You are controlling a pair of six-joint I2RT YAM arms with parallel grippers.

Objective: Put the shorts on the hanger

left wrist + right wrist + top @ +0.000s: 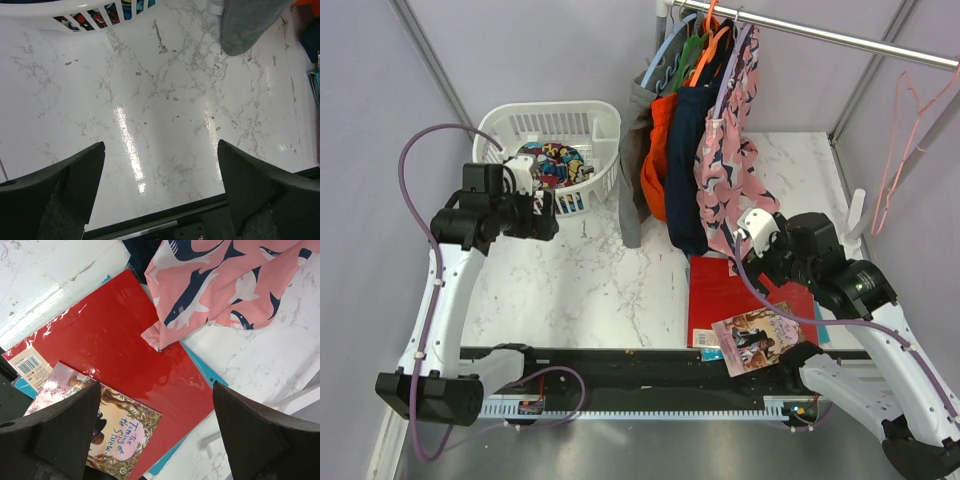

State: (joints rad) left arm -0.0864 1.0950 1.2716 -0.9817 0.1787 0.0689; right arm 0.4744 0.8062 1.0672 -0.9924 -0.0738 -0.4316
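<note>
You have hung clothes [700, 150] draping over the middle of the marble table [590, 280]. The pink shark-print garment [230, 285] overlaps a glossy red folder [115, 340] beside a paperback [120, 430] near the near right edge. The shorts [552, 163], soft and comic-printed, lie in the slatted white basket [605, 125] at the far left corner. The thin pink wire hanger [898, 130] hangs from the rail [860, 42] at the right. The left gripper [161, 144] and right gripper [156, 385] both stand spread wide, gripping nothing.

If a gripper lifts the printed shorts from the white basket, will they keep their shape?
Probably not: the shorts lie crumpled in the basket, so they should droop from the grip. They look like thin cloth, likely light.
</note>
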